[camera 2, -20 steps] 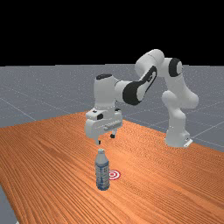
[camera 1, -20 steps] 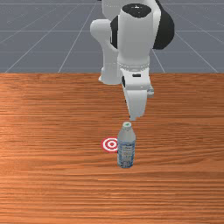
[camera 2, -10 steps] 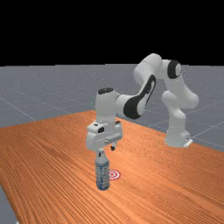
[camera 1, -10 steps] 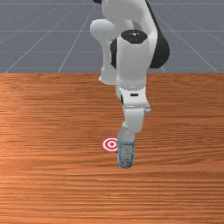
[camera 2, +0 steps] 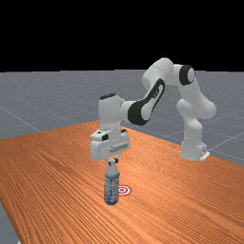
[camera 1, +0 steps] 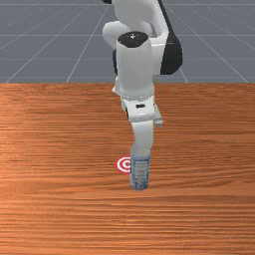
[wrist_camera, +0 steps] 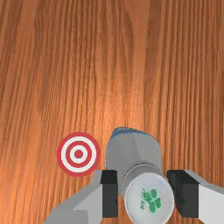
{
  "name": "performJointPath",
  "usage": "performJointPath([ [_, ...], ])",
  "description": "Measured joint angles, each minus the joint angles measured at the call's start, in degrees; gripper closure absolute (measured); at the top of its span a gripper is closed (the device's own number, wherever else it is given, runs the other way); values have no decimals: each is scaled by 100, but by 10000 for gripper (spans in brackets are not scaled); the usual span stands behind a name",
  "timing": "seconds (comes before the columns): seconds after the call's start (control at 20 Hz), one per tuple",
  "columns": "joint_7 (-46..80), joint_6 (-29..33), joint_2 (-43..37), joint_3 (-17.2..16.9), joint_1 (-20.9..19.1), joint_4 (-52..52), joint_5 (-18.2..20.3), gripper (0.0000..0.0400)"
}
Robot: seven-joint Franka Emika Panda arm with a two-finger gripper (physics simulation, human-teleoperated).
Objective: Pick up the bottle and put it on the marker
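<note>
The tool is closing on the bottle, its two dark fingers pressing in on the neck from opposite sides. Between them, in the wrist view, the white cap is facing up toward the camera, wearing a green printed emblem. Below the tool, the bottle is hanging or standing roughly upright, its grey-white shoulder leading down to a blue-and-white label; whether its base is touching the wood I cannot tell.

Just beside the bottle, the marker, a round target of red and white rings, is lying flat on the tabletop. A narrow strip of wood is showing between the two in the wrist view. In the front view the bottle is covering the marker's edge on that view's right.

Above the fingers, the white hand is pointing down. From there the white and black arm is stretching back toward the far view's right, where its base is resting at the tabletop's far side. Beyond, a grey gridded floor is spreading out.
</note>
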Motion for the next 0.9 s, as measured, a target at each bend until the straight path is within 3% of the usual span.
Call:
performJointPath([
  [0.05, 1208, -594, 246, -773, 825, 453, -1448, 232],
  [0.1, 483, 117, -18, -187, 327, -26, -407, 231],
  [0.15, 425, 8, 24, -140, 301, 58, -332, 231],
  [0.35, 1685, 52, -12, -476, 401, -10, -209, 231],
  [0.45, 1516, 47, -17, -520, 231, -19, -172, 231],
  [0.55, 396, 205, -88, -343, -19, -143, -273, 232],
  [0.7, 332, -74, -57, -334, -41, 10, -279, 234],
  [0.8, 417, -729, 37, -353, -26, 284, -285, 234],
  [0.9, 420, -798, -190, -354, -29, -63, -287, 234],
])
